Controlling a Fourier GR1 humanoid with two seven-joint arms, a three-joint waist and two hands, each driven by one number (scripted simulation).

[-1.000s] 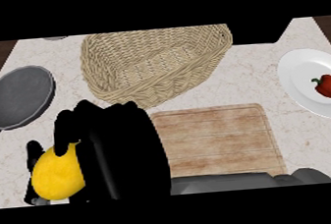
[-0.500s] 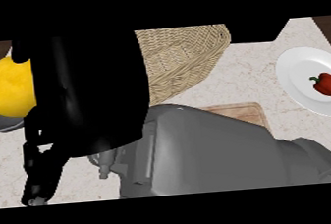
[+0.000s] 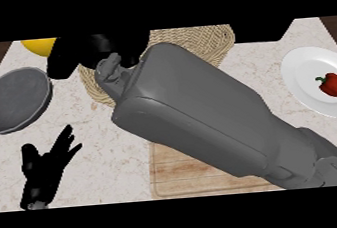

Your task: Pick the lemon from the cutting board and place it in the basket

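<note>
The yellow lemon (image 3: 39,46) shows at the view's top left, partly hidden by my right hand (image 3: 92,49), whose fingers curl round it. It is held above the counter just left of the woven basket (image 3: 199,43), over the pan's far side. My grey right forearm (image 3: 201,118) stretches from the lower right across the wooden cutting board (image 3: 180,177) and covers much of the basket. The board's visible part is bare. My left hand (image 3: 48,165) rests open at the lower left, fingers up.
A dark frying pan (image 3: 11,101) lies at the left on the counter. At the right stands a white plate (image 3: 301,68) holding a red bell pepper (image 3: 334,84). Dark wood shows past the counter's left and right sides, at the view's top corners.
My right hand has carried the lemon up and away from the lower left to the top left beside the basket. The forearm now reaches across the board. My left hand is now fully uncovered.
</note>
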